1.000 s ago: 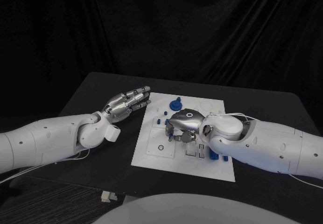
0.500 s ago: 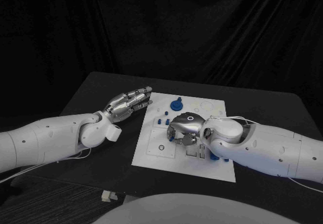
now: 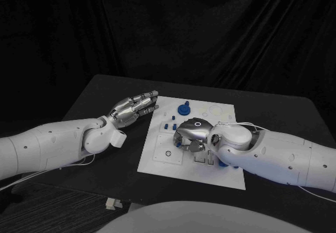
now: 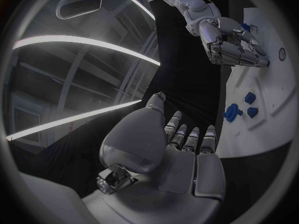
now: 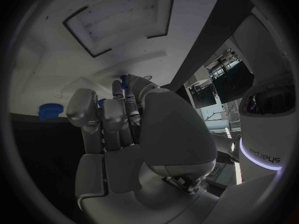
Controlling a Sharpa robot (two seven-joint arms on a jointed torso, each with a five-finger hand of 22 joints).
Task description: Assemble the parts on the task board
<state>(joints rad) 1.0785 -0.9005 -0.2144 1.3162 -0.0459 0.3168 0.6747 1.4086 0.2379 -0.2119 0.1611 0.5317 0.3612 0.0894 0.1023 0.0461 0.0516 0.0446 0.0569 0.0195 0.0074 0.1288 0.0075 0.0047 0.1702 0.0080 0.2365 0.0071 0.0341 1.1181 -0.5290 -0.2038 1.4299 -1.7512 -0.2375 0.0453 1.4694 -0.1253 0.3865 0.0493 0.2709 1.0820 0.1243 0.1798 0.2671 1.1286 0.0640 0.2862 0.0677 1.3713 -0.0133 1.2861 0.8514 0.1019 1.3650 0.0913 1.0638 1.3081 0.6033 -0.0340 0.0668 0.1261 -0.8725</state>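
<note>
Right robot hand [image 3: 191, 133] is down on the middle of the board [image 3: 164, 164], fingers curled in over a blue part, and it's actually gripping it. Left robot hand [image 3: 133, 108] is just off the board's left edge near its far corner, fingers stretched out straight and close together, holding nothing.

Size order for the rest: black table [image 3: 91, 102], then the white board sitting in the middle of it, then the parts. There's a round blue knob [image 3: 183, 108] standing near the board's far edge, and a few small blue pegs [image 3: 168, 126] just left of the right hand. More blue bits [image 3: 223, 164] peek out from under the right wrist, too hidden to make out.
</note>
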